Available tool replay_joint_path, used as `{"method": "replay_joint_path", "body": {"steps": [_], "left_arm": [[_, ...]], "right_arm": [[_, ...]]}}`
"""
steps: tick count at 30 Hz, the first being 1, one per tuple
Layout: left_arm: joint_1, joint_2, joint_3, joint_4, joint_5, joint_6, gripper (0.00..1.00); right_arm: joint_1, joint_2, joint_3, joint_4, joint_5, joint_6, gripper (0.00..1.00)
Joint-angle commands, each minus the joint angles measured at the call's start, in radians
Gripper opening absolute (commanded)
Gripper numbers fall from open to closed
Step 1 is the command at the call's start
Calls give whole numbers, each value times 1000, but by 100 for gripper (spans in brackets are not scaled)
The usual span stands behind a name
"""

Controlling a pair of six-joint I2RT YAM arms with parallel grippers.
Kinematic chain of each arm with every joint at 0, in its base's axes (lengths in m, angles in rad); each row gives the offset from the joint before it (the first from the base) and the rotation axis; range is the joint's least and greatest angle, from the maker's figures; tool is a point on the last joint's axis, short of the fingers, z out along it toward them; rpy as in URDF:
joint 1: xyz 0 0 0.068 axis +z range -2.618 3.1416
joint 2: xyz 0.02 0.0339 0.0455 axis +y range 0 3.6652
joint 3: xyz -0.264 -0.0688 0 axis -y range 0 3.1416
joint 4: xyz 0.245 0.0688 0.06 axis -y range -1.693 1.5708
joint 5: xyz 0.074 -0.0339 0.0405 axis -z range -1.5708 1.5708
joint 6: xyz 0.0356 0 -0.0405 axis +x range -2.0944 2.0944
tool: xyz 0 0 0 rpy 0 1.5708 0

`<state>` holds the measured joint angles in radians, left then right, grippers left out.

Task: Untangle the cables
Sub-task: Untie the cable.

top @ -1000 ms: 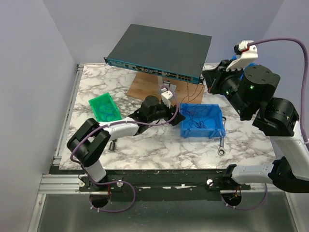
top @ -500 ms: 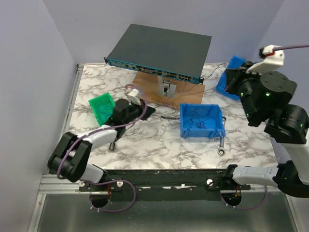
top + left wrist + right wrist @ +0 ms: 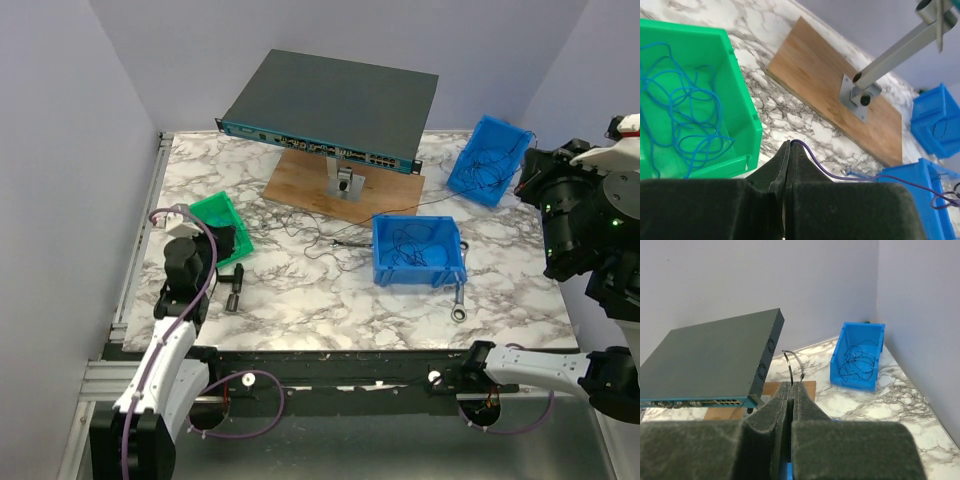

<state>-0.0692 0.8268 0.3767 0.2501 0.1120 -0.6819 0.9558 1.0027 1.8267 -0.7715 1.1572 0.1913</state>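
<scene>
1. Left pincer (image 3: pixel 786 150): the fingers are pressed together, pinching a thin purple strand (image 3: pixel 826 172) at their tips. In the left wrist view, we see this strand run right, across the marble counter (image 3: pixel 330 300), towards the centre blue bin (image 3: pixel 385 270).

2. Right pincer (image 3: pixel 791 386): the fingers are pressed together, pinching a hair-fine black strand (image 3: pixel 786 360). It rises from the tips in a short curve.

3. The cables (image 3: pixel 415 245): we find a loose tangle of thin dark wires inside the centre blue bin, in the middle of the counter. A second tangle of dark wires (image 3: pixel 857 360) lies in the far blue bin (image 3: pixel 505 135), at the back right corner of the counter, beside the wall.

4. Left arm position: in the top view, the left pincer sits at the near right edge of the green bin (image 3: pixel 205 212), on the left of the counter. This bin holds a loosely coiled blue cable (image 3: pixel 685 107).

5. Surroundings: a network switch (image 3: pixel 335 100) stands raised on a metal post (image 3: pixel 895 52). The post is fixed to a wooden board (image 3: pixel 300 185) at the back of the counter. A wrench (image 3: pixel 458 302) lies just beside the near right corner of the centre blue bin.
</scene>
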Motion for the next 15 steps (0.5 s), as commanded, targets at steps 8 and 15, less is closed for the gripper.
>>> {"method": "replay_joint_path", "body": {"steps": [8, 15], "left_arm": [[-10, -100, -41, 79, 144, -7, 0], [-150, -109, -18, 14, 92, 128, 0]], "right_arm": [[2, 50, -52, -5, -351, 3, 1], [2, 84, -304, -70, -825, 144, 1]]}}
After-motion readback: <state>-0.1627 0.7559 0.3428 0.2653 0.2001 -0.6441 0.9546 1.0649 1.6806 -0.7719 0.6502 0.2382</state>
